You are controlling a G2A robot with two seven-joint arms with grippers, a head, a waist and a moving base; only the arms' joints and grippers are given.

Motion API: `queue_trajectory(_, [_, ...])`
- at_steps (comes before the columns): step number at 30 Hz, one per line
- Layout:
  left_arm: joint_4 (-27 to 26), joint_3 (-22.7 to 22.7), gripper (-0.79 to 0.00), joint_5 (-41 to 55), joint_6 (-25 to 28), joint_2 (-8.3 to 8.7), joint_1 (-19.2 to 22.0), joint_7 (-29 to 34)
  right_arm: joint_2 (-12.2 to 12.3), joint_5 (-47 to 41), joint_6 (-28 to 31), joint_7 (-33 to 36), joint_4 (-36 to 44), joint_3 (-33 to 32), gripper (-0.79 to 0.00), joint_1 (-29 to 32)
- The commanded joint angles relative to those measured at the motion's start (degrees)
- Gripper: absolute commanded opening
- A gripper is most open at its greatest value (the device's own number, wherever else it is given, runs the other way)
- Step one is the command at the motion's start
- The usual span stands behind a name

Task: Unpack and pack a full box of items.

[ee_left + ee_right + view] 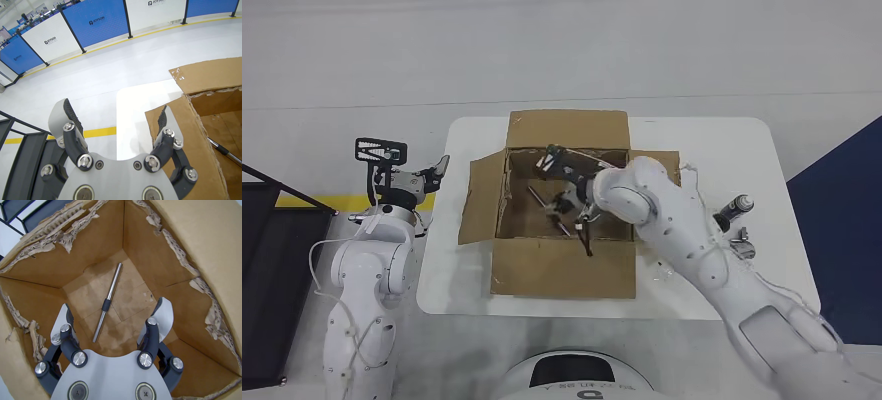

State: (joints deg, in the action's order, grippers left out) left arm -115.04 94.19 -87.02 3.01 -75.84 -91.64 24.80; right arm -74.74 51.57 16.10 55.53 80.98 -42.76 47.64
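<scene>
Jaws wide, right gripper (114,303) sits inside the box (170,247), 1 metal rod (108,302) on its floor below the gap, untouched; left gripper (115,103) wide, beside box.

A large industrial hall, like a factory test floor. The pale, glossy floor (117,68) is marked with yellow lines (100,132). Blue and white perforated panels (98,24) on black posts (127,19) fence off the area. A white table (712,140) stands in the open.
</scene>
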Motion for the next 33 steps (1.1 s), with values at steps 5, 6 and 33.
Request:
queue_trajectory(5, [0.00, 0.00, 0.000, 0.00, 0.00, 0.00, 0.00, 0.00, -3.33, -1.41, -3.82, 2.94, -7.54, 7.08, -0.428, -4.06])
queue_trajectory(6, [0.00, 0.00, 0.000, 0.00, 0.00, 0.00, 0.00, 0.00, -3.92, -1.90, -4.27, 3.44, -8.84, 8.01, -0.434, -4.73])
queue_trajectory(33, [0.00, 0.00, 0.000, 0.00, 0.00, 0.00, 0.00, 0.00, -14.71, -3.81, -11.37, 8.05, -31.40, 18.19, -0.785, -13.02])
